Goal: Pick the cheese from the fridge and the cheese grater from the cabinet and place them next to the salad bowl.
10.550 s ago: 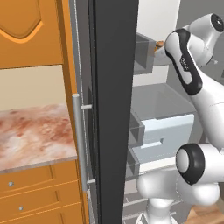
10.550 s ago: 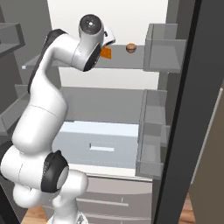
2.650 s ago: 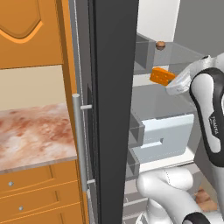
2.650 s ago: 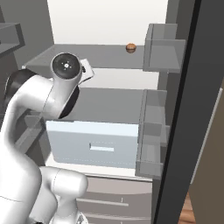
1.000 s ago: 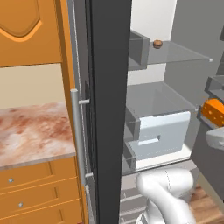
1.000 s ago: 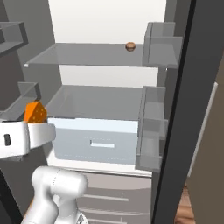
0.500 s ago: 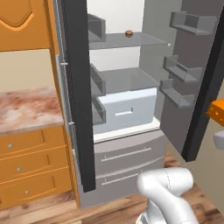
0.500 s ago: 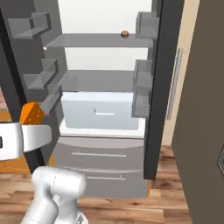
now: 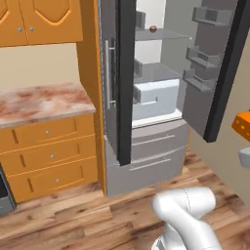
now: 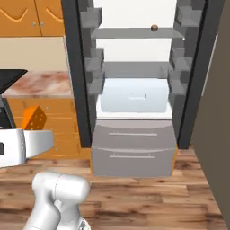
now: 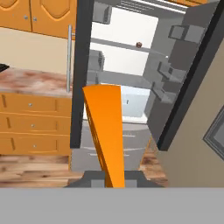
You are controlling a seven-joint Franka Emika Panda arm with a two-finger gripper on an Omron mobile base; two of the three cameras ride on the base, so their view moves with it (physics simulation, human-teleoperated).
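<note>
A wood-plank kitchen floor runs in front of the fridge, which stands with both doors swung wide, showing pale shelves and a closed pale drawer. In the right base view a small brown round item sits on the top shelf at about 1 o'clock from the picture's middle. At 9 o'clock from the fridge lie the marbled countertop, orange drawers with round knobs below it and the orange wall cabinet above, its doors shut.

The cheese is out of the fridge, well apart from it, and stands upright as a long orange wedge in the hand view, rising toward 12 o'clock from the gripper. The jaws are closed tight on the base of the wedge. In the right base view the cheese shows at 9 o'clock, above the white hand; in the left base view it sits at the 3 o'clock edge.
</note>
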